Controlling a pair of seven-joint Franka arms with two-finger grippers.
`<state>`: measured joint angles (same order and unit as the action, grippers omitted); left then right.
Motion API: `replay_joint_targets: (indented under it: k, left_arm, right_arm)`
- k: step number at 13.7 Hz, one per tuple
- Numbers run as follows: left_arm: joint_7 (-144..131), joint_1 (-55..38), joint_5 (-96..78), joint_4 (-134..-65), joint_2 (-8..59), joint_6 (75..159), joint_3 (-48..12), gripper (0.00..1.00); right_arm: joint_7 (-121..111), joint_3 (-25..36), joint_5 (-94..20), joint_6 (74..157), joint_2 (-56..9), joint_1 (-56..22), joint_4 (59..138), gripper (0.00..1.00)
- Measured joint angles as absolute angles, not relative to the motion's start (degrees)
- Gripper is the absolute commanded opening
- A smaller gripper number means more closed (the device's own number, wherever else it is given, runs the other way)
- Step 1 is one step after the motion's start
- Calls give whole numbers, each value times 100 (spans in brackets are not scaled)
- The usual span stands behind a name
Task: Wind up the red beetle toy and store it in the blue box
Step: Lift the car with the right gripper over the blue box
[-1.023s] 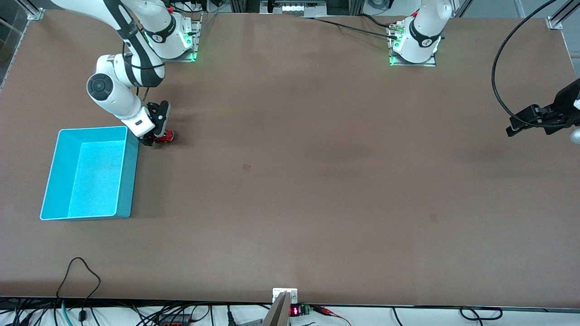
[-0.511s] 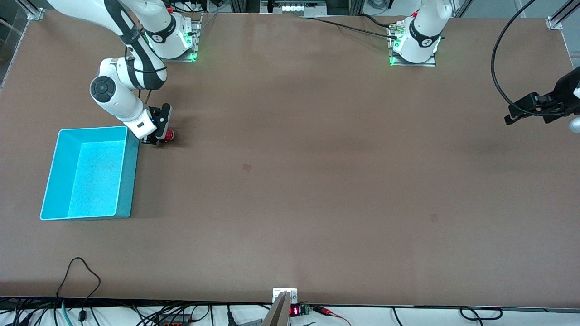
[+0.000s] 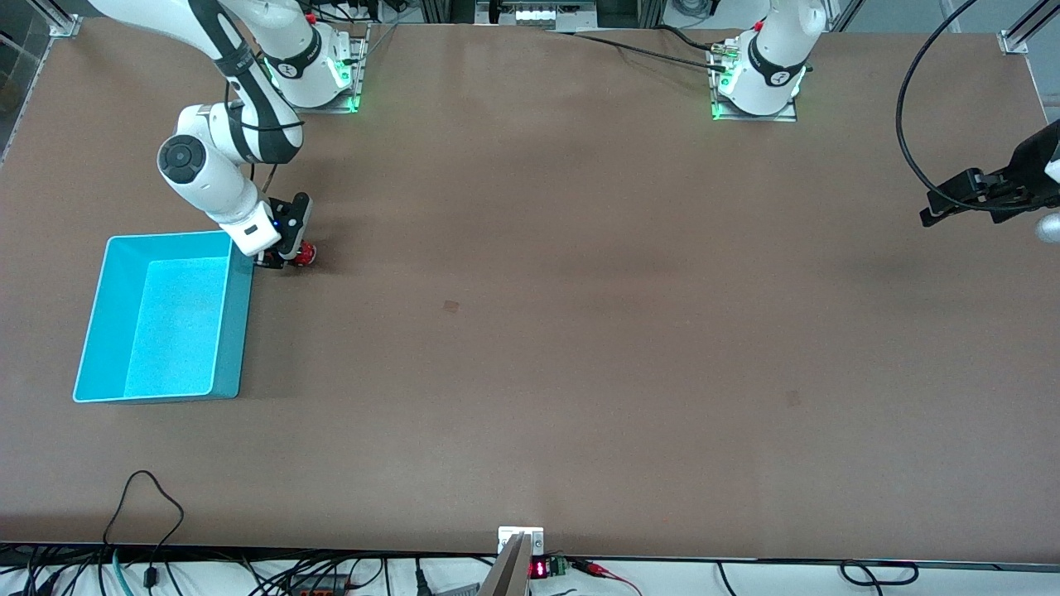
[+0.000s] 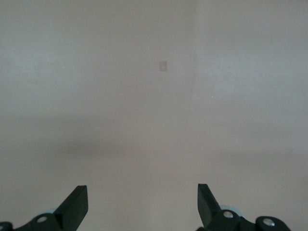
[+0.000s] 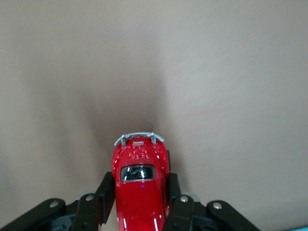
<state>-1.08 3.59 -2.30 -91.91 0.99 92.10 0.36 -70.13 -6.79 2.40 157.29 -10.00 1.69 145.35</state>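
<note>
Gripping the glossy, rounded red beetle toy (image 5: 140,190) by its flanks, right gripper (image 3: 286,257) sits low just beside the thin-walled blue box (image 3: 234,331). Left gripper (image 4: 142,204) waits, fingers spread, empty.

The right gripper (image 5: 140,202) was clamped on the red beetle toy (image 5: 140,185), one black finger (image 5: 107,195) against each flank. The car's silvery bumper (image 5: 138,137) and dark window (image 5: 137,173) showed against the bare brown table (image 5: 231,86) beneath.
</note>
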Motion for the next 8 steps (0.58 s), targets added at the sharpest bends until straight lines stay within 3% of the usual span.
replay_joint_targets:
  k: [8]
  left_arm:
    - [-114,386,-230,-9191,103,9312,73,100]
  right_arm:
    - [-3516,-1021,145,15450,-767,176,13376,0]
